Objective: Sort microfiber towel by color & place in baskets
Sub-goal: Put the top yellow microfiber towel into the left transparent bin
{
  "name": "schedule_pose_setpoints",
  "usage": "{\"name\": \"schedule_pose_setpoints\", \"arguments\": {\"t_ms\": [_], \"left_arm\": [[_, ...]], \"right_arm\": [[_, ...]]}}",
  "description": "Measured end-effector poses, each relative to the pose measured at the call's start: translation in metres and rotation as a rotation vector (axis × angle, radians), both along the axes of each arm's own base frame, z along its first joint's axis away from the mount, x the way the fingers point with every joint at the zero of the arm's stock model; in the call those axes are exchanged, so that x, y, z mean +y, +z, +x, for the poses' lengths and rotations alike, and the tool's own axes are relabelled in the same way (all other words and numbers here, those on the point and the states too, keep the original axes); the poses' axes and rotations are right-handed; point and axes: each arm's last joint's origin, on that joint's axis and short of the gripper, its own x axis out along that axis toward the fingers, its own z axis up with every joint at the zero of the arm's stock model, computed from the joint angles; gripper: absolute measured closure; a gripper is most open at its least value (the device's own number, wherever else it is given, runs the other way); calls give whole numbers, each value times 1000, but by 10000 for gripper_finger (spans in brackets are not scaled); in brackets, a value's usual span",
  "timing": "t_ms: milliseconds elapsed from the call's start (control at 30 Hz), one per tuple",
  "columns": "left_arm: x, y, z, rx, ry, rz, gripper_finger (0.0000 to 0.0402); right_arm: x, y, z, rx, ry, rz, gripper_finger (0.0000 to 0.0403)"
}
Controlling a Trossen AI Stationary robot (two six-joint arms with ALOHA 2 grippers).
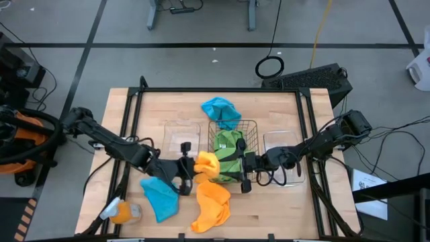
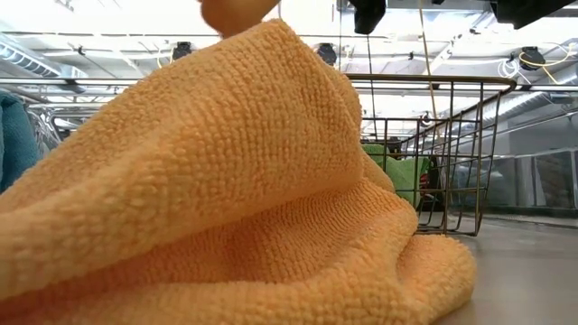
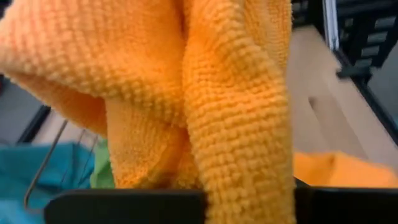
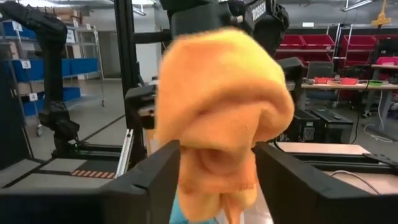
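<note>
My left gripper (image 1: 191,168) is shut on an orange-yellow microfiber towel (image 1: 207,165), held up at the near left corner of the dark wire basket (image 1: 252,128). Two green towels (image 1: 228,151) lie inside that basket. My right gripper (image 4: 217,186) is open just right of the held towel (image 4: 217,106), which shows between its two fingers. The second orange-yellow towel (image 1: 211,205) lies crumpled on the table near the front edge. One blue towel (image 1: 161,198) lies at front left. The other blue towel (image 1: 222,111) lies behind the wire basket. My left gripper holds the orange-yellow towel by a bunched upper part (image 4: 217,37), several layers gathered. It reaches in from the table's left. The towel is lifted clear of the table and hangs slack in folds (image 3: 236,112) below the gripper.
A clear plastic basket (image 1: 181,129) stands left of the wire basket and another (image 1: 282,142) right of it, under my right arm. A small orange-and-white object (image 1: 121,212) lies at the front left corner. Black rails frame the table.
</note>
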Motion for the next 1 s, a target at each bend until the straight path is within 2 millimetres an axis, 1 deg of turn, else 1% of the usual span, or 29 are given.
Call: {"name": "schedule_pose_setpoints", "arguments": {"t_ms": [100, 233, 333, 467, 567, 667, 767, 867, 1000], "left_arm": [[3, -1, -8, 53, 26, -10, 367], [10, -5, -20, 147, 91, 13, 365], [16, -8, -28, 205, 158, 56, 365], [26, -15, -35, 291, 245, 111, 364], [33, -18, -37, 326, 303, 117, 364], [37, -18, -38, 340, 320, 121, 364], [38, -15, -40, 332, 314, 120, 363], [41, -8, -48, 333, 295, 122, 363], [48, 12, -64, 260, 277, 91, 363]], "right_arm": [[0, -2, 0, 16, 0, -5, 185], [0, -2, 0, 19, 0, -6, 175], [0, -2, 0, 21, 0, -7, 176], [0, -2, 0, 21, 0, -7, 182], [0, -2, 0, 21, 0, -7, 187], [0, -2, 0, 20, 1, -9, 190], [0, -2, 0, 20, 0, -13, 191], [0, -2, 0, 21, 0, -13, 191], [0, -2, 0, 21, 0, -16, 191]]}}
